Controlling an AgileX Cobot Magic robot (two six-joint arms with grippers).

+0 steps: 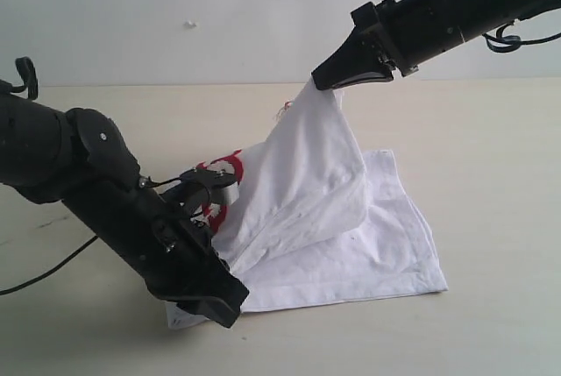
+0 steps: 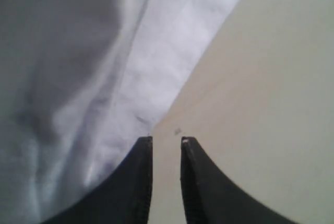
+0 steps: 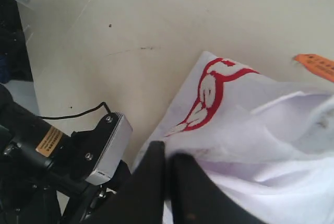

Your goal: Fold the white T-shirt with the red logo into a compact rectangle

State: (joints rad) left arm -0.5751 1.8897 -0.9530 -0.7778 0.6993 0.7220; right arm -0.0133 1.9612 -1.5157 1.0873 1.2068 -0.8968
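The white T-shirt lies partly spread on the table, with one part pulled up into a peak. My right gripper is shut on that peak, well above the table; in the right wrist view its fingers pinch white cloth. The red logo shows on the lower layer, and an orange object lies beyond it. In the exterior view the red logo is half hidden behind my left arm. My left gripper is low at the shirt's near left corner. It is slightly open, with bare table between its jaws and the shirt's edge beside one finger.
The pale table extends round the shirt, with a white wall behind. A black cable trails from the left arm. The left arm's wrist camera block sits close above the left gripper.
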